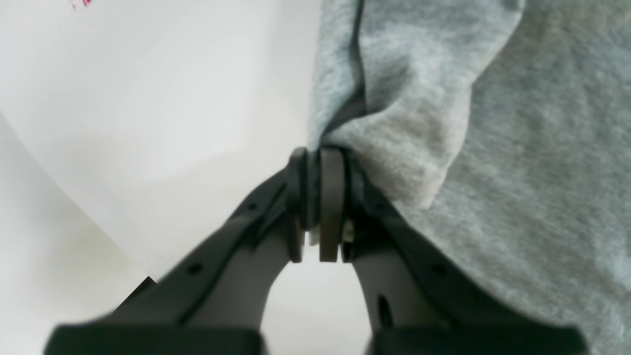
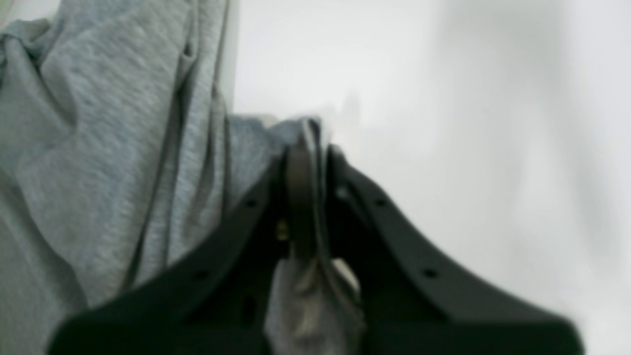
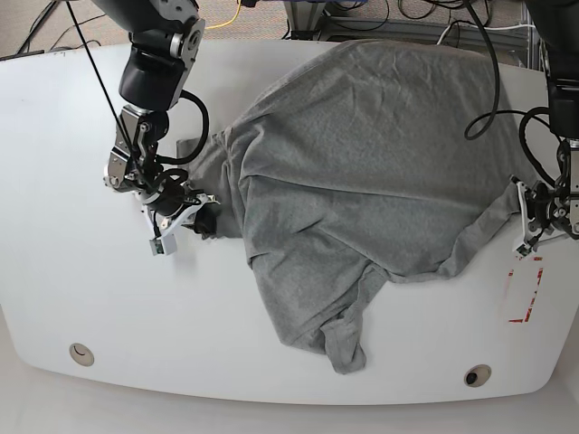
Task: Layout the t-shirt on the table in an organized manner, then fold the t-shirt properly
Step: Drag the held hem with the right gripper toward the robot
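Left gripper: jaws closed on a fold of the t-shirt, arm at 3 o'clock (base view). Right gripper: jaws clamped on its edge, 9 o'clock.

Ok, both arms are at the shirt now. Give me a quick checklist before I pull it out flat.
1. Left gripper shut on the t-shirt: ok, cloth pinched at its tips.
2. Right gripper shut on fabric: ok, cloth runs between its jaws.
3. Shirt lying flat: not ok, bunched and creased.
4. Shirt fully on the table: cannot tell, far hem reaches the edge.
5. Which parts of the shirt are held: cannot tell.
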You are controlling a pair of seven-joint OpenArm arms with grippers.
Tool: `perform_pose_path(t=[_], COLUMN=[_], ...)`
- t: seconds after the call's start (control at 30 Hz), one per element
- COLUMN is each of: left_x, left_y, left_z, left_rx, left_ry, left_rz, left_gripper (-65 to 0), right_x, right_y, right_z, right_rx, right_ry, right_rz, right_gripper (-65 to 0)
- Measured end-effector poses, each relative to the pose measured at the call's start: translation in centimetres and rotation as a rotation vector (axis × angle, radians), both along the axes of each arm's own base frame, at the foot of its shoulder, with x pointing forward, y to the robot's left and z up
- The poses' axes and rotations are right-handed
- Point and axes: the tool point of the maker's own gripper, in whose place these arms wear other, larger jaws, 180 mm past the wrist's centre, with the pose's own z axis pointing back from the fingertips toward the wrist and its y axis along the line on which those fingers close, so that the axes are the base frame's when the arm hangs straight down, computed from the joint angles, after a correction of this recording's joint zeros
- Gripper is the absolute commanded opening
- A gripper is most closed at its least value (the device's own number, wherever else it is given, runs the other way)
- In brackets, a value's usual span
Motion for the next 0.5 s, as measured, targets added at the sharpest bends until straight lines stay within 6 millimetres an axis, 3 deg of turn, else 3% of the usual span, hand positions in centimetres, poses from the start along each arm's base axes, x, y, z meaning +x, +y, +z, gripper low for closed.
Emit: perform_pose_path(t=[0.2,0.37,0.5], left_x=[0.1,0.0,0.4], left_y=[0.0,0.0,-0.5], left_z=[0.0,0.0,0.0], left_rx=[0.001,0.001,-0.012], left_ry=[-0.001,0.0,-0.012], left_rz=[0.001,0.0,-0.006], left_gripper=[-61.4,-61.4,-61.4], right_x=[-1.4,-3.8,-6.7], right_y=[-1.2,-4.7,-8.7], right_z=[-0.1,0.2,0.3], right_rx=[-0.064,-0.143,-0.224], right_ry=[0.007,-0.003,0.043], right_rz=[0.029,-0.011,-0.073], right_gripper=[-65.0,-65.0,-65.0])
